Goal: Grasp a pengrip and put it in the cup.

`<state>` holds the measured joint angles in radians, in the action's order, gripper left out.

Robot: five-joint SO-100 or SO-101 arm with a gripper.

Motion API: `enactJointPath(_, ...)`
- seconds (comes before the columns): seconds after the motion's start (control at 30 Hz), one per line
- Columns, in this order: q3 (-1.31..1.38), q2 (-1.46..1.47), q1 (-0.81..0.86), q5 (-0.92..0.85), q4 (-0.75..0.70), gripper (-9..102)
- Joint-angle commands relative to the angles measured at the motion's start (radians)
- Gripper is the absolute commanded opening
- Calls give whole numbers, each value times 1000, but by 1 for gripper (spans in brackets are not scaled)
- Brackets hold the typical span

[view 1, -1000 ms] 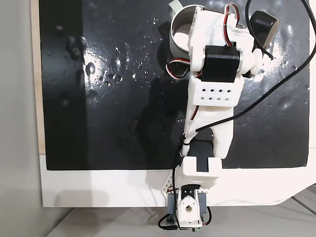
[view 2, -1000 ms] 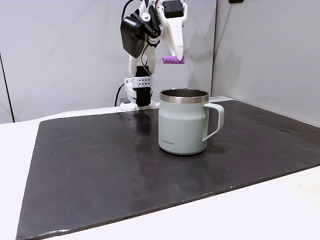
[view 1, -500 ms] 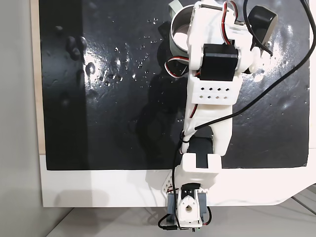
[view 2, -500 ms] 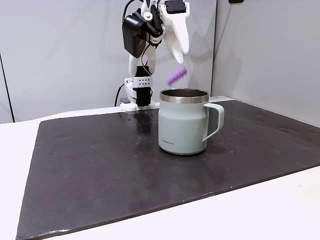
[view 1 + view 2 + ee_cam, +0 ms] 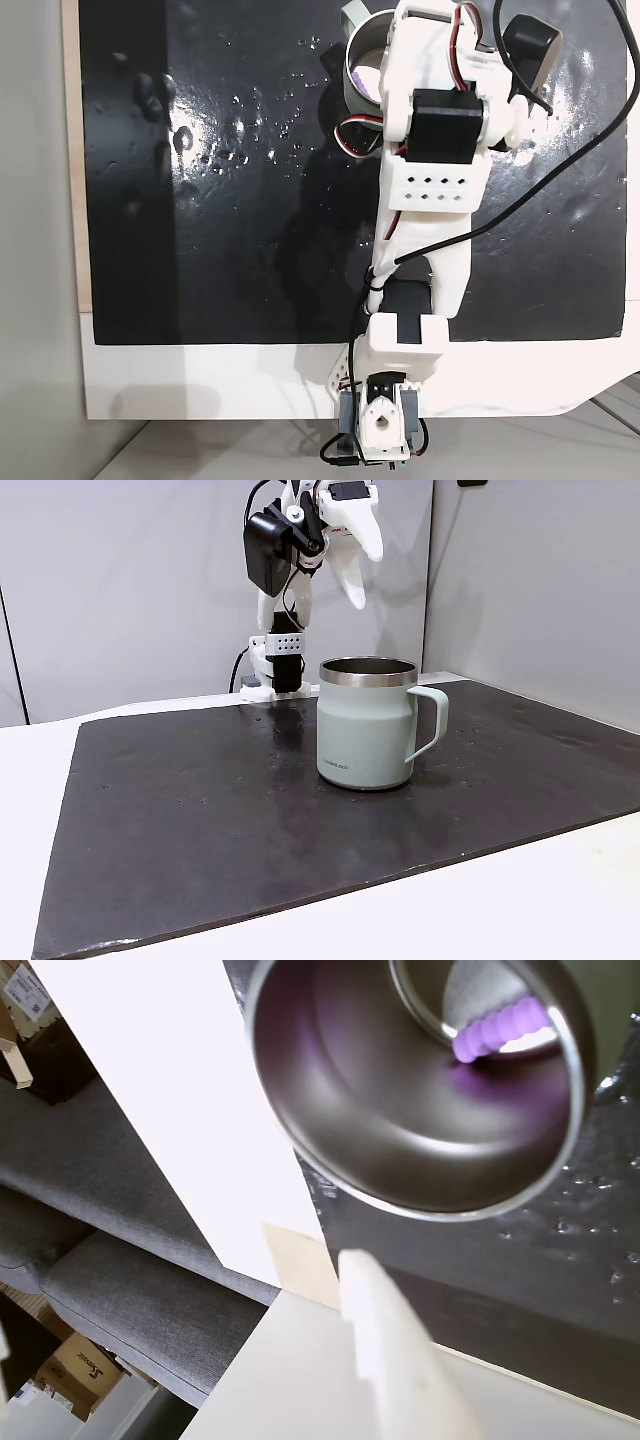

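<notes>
Gripper [image 5: 356, 575] hung above the cup [image 5: 366, 737] w/ fingers [image 5: 353, 580] spread apart, nothing between them — empty. Pen grip [image 5: 500, 1026] lay inside the cup on its bottom in the wrist view, purple glow on the metal wall. Cup stood upright on the black mat [image 5: 200, 820].

Small purple ribbed rubbery tube (pengrip) [image 5: 492, 1028]: one second ago clamped crosswise in the white two-finger claw [image 5: 358, 562] above the mug; half a second ago in mid-air, tilted, just over the rim; now inside the round grey-silver metal mug [image 5: 366, 725], lying at the bottom, upper right of the wrist view, and seen as a purple patch inside the mug [image 5: 362, 82] near the top of a fixed view.

Claw: previously closed on the tube; now parted and empty, at the top centre of the side fixed view.
</notes>
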<state>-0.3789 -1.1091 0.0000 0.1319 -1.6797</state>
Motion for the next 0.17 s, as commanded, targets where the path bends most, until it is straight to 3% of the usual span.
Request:
enactJointPath(0.0,-6,-91,-11,-8,-8,34)
enactJointPath(0.13,-17,-95,-11,-9,-8,34)
